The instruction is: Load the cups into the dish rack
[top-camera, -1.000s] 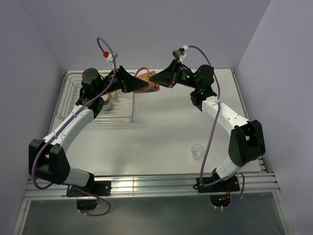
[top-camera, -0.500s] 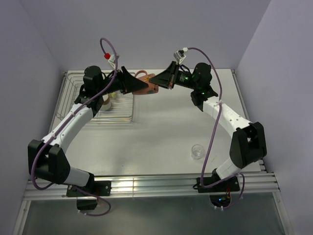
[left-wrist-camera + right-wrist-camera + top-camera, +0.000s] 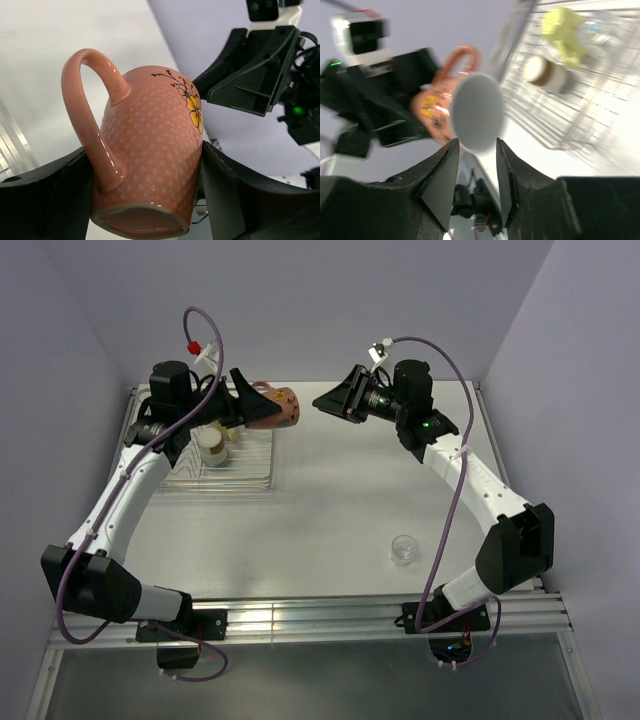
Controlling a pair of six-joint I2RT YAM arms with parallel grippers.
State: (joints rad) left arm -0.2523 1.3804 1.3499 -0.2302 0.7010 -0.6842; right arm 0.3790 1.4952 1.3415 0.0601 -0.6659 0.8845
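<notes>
Two grippers face each other — the left gripper (image 3: 252, 405) pinches a salmon-pink mug (image 3: 150, 165) by the dish rack (image 3: 255, 472), the right gripper (image 3: 323, 400) stands spread, empty.

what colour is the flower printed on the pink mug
Yellow, on the salmon-pink ceramic mug; it shows best in the left wrist view.
</notes>
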